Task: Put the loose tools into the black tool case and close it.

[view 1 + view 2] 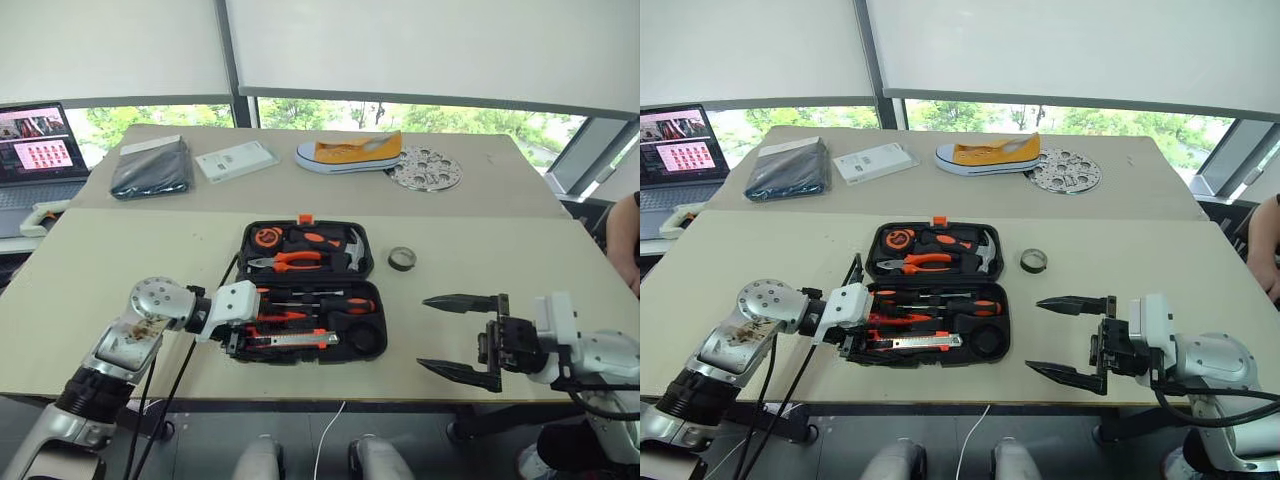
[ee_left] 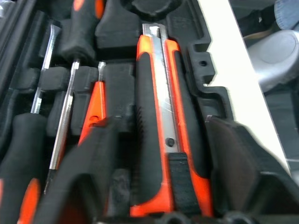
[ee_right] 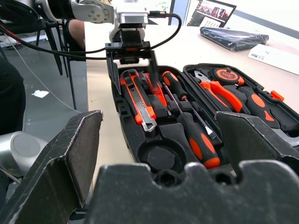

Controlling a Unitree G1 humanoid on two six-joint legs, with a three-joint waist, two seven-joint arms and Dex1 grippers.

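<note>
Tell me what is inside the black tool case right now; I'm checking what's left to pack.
Near half of the black tool case: utility knife, three screwdrivers, an empty round recess. Far half: pliers, hammer, tape measure. The left tool covers the knife's end. The tape roll lies outside.

Bright, even daylight admitted through the wide rear windows, soft shadows cast, nearest black gripper fingers blurred
</note>
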